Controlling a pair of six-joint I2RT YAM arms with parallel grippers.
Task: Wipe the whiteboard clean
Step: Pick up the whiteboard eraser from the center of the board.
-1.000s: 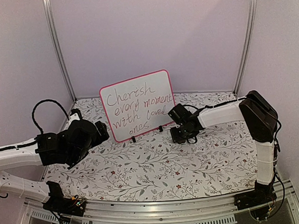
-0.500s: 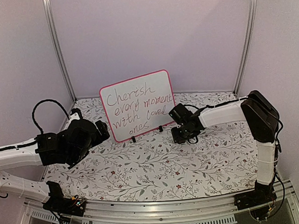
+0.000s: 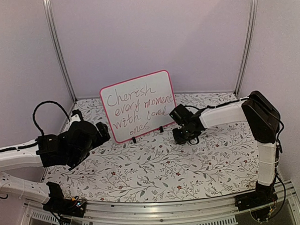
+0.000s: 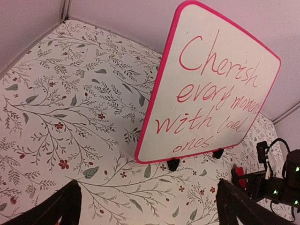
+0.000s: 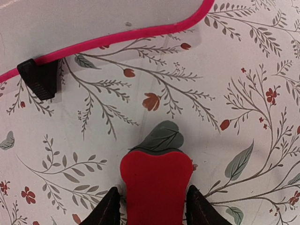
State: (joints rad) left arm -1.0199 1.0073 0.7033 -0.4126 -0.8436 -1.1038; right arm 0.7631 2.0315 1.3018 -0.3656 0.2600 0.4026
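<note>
The right fingers [image 5: 108, 208] straddle the red eraser [image 5: 156, 183], not yet clamping it; the left fingers [image 4: 63, 211] gape empty; a hard swipe could topple the unbraced whiteboard [image 3: 137, 105].

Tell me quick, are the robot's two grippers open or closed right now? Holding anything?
Left gripper: open, holding nothing.
Right gripper: part open around the red eraser, not yet holding it.

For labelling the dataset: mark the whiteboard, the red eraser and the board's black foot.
whiteboard [image 3: 138, 105], top external view, middle of the written face.
red eraser [image 5: 155, 183], right wrist view, centre of its red face.
black foot [image 5: 40, 77], right wrist view, middle of the foot.
</note>
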